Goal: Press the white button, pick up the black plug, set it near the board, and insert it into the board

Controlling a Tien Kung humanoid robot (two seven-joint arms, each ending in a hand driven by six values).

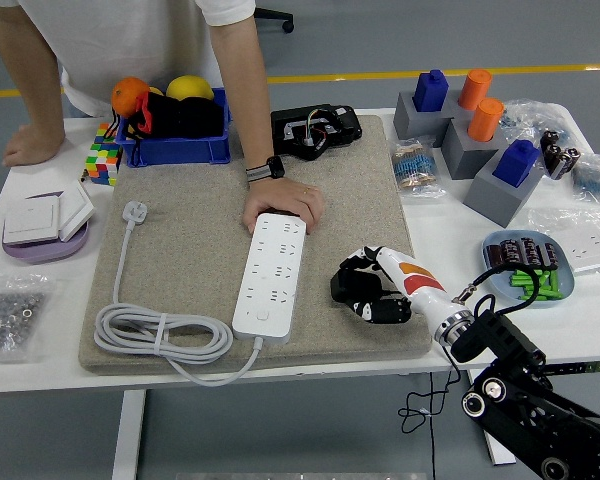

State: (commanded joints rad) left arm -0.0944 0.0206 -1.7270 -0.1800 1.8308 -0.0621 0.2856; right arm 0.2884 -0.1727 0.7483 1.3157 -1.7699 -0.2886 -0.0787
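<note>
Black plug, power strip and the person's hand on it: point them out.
Black plug [352, 287], head view, its left body.
Power strip [272, 275], head view, middle of its top face.
Person's hand [283, 203], head view, back of hand.
</note>
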